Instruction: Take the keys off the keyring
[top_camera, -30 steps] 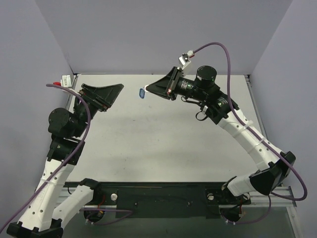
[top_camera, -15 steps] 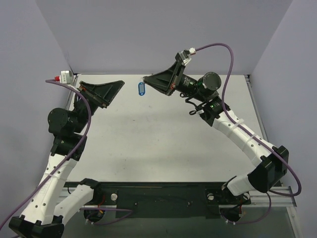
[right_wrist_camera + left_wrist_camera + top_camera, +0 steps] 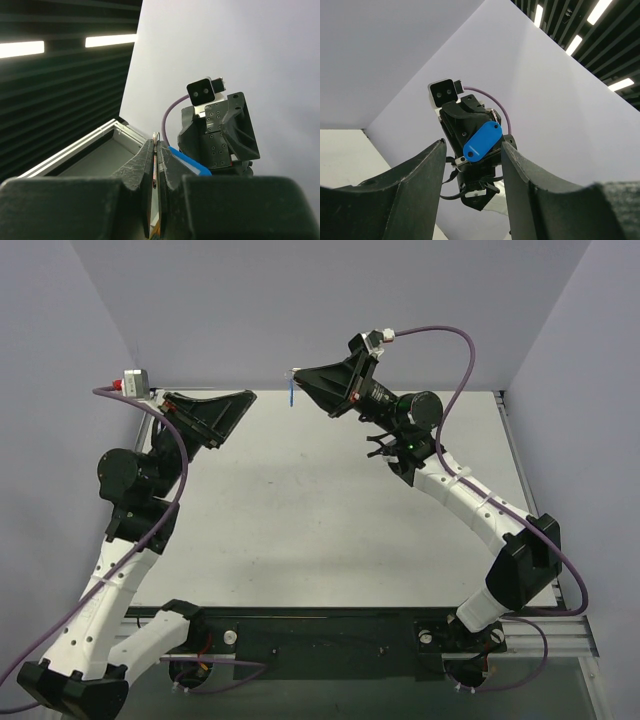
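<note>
Keyring (image 3: 291, 392) hung in the air above the far edge of the table (image 3: 300, 520), held by the right gripper (image 3: 156, 142) and touching nothing else. The right arm reached up and back toward the rear wall (image 3: 300, 300), its gripper pointing left. From the top camera the blue tag (image 3: 482, 141) showed as a thin blue sliver dangling straight down from the fingertips.

The right gripper's jaws were pressed nearly together on a thin strip of silver metal (image 3: 155, 165), seen edge-on in the right wrist view. The strip stood upright between the two fingers and rose a little above their tips. Whether that strip was the ring itself or the key could not be told from these views. The tag lay just right of the fingers in that view, partly hidden behind them.

The left gripper (image 3: 473, 143) was held clear of the table at the far left, facing the right gripper, well apart from it. Its jaws stood about half open and held nothing. Its wrist camera looked straight between its two dark fingers (image 3: 420, 175) at the other gripper, where the tag hung at a slant against the black housing, with a small silver fitting (image 3: 461, 161) at its lower end.
</note>
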`<action>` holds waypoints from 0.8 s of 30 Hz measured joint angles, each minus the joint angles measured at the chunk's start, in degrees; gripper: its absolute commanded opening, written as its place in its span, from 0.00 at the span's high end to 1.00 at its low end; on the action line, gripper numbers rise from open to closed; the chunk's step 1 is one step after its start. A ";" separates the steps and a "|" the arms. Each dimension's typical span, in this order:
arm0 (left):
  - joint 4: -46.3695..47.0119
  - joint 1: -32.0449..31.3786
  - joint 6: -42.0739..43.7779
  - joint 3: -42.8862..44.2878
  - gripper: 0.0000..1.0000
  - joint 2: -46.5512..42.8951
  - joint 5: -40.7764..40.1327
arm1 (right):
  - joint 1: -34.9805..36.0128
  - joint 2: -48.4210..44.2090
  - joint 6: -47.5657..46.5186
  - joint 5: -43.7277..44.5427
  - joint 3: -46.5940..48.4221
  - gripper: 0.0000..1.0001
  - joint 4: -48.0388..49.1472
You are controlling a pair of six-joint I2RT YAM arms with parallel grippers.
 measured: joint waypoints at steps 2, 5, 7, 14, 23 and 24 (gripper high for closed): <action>0.44 -0.48 0.15 0.00 0.44 0.15 -0.22 | 0.11 0.00 -0.13 -0.11 0.00 1.00 0.02; 1.75 -1.79 0.20 0.00 0.44 0.92 -0.70 | 0.50 -0.02 -1.57 -0.63 0.00 1.00 -1.07; 2.34 -2.91 0.24 0.00 0.44 1.55 -1.09 | 0.85 -0.02 -2.49 -1.03 0.09 1.00 -2.12; 2.80 -5.03 0.15 0.00 0.44 3.56 -2.82 | 1.25 -0.02 -4.48 -1.49 0.35 1.00 -4.00; 3.23 -5.03 0.09 0.00 0.46 4.42 -3.69 | 1.57 -0.02 -6.12 -1.53 0.52 1.00 -5.40; 3.30 -5.03 0.09 0.00 0.47 4.46 -3.69 | 1.57 -0.02 -6.34 -1.55 0.52 1.00 -5.70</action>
